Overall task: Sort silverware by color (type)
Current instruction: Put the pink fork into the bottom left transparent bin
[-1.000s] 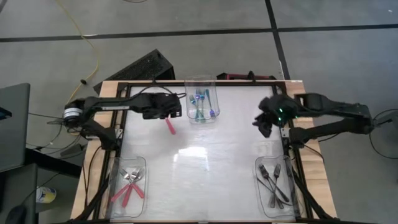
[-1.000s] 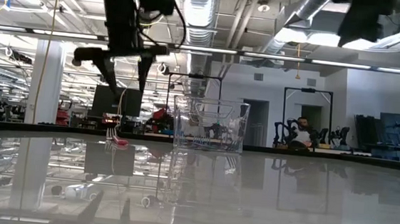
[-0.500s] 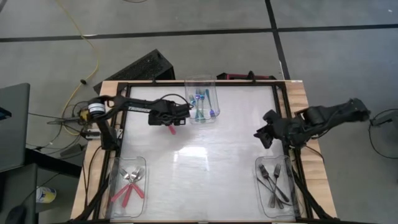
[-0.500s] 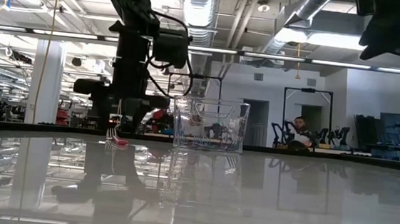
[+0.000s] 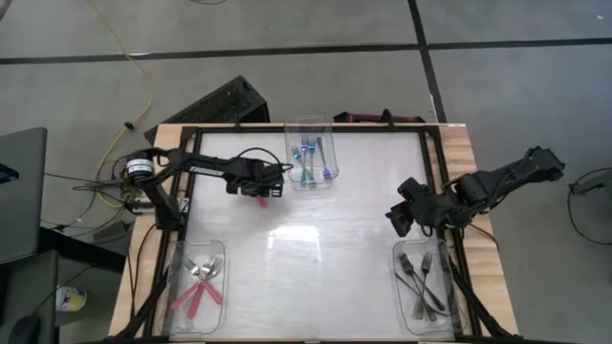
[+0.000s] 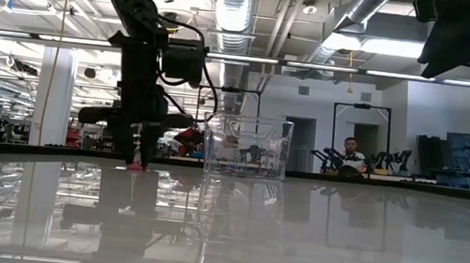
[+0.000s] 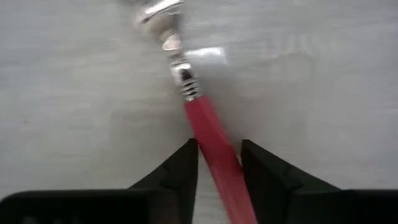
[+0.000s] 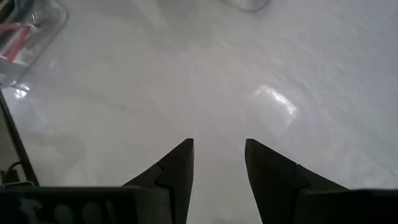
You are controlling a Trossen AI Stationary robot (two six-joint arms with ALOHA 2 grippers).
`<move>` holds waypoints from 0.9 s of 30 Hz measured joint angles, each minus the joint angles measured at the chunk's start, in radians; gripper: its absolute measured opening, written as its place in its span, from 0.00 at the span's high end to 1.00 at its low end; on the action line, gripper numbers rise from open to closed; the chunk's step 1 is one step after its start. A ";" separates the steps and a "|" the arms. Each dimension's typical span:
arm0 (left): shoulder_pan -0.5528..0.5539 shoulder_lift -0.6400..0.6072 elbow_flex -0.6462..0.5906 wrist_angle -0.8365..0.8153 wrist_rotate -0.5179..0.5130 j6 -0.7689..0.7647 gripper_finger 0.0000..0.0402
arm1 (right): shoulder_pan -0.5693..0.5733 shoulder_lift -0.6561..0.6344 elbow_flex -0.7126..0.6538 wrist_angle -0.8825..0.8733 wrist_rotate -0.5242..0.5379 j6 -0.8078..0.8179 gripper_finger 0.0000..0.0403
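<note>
A red-handled piece of silverware (image 7: 199, 118) lies flat on the white table, its metal head (image 7: 155, 9) pointing away from my left gripper (image 7: 219, 168). That gripper (image 5: 260, 189) is down at the table just left of the far-centre bin, closing on the handle. In the low view the left gripper (image 6: 135, 155) stands upright over the red piece (image 6: 135, 166). My right gripper (image 5: 404, 216) hovers open and empty over the table's right side, and its wrist view shows the right gripper (image 8: 219, 162) above bare table. My left gripper has the red handle (image 7: 214, 152) between its two fingers (image 7: 183, 177), back from the metal neck. It comes from above, pointing down, with the fingers set across the handle. The piece lies on the table.
Three clear bins stand on the table: the far-centre bin (image 5: 309, 164) holds blue-handled pieces, the near-left bin (image 5: 196, 284) red-handled ones, the near-right bin (image 5: 422, 284) black ones. A black frame (image 5: 187, 205) runs along the table's edges. A person (image 6: 349, 153) sits far off in the room.
My left gripper has dropped from well above the table down onto the red handle, moving slightly toward the near edge. My right arm has swung toward the near edge and now sits closer to the near-right bin.
</note>
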 joint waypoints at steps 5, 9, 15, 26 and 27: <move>-0.023 -0.026 -0.019 -0.012 -0.030 0.048 0.85 | 0.005 0.045 0.000 0.008 0.001 0.001 0.59; -0.023 -0.081 -0.028 -0.011 -0.030 0.085 0.92 | 0.005 0.075 0.000 0.014 0.001 0.005 0.59; -0.029 -0.209 -0.034 -0.029 -0.027 0.119 0.92 | 0.004 0.104 0.000 0.063 0.001 0.017 0.59; -0.146 -0.542 -0.028 -0.038 -0.125 0.052 0.92 | 0.004 0.111 0.000 0.203 0.027 -0.026 0.59; -0.171 -0.568 -0.028 -0.040 -0.122 0.037 0.92 | 0.004 0.111 0.000 0.218 0.036 -0.035 0.59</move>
